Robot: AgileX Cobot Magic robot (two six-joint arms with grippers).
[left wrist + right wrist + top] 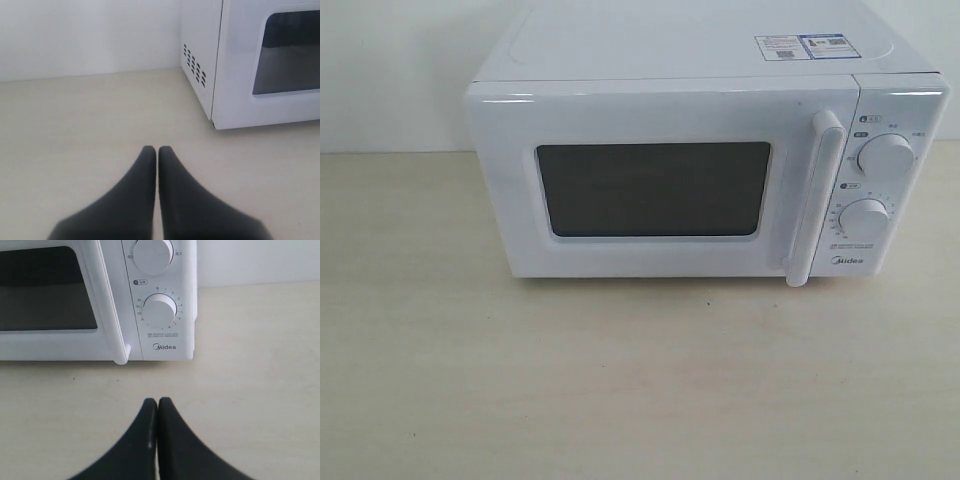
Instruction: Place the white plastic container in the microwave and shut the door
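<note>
The white Midea microwave stands at the back of the pale table with its door shut and the vertical bar handle beside two round dials. The white plastic container is out of view in every frame. My left gripper is shut and empty, low over the table in front of the microwave's left corner. My right gripper is shut and empty too, over the table in front of the lower dial and the Midea logo. Neither gripper shows in the exterior view.
Pale wooden tabletop stretches in front of the microwave. A white wall runs behind it. Vent slots mark the microwave's left side. Stickers lie on its top.
</note>
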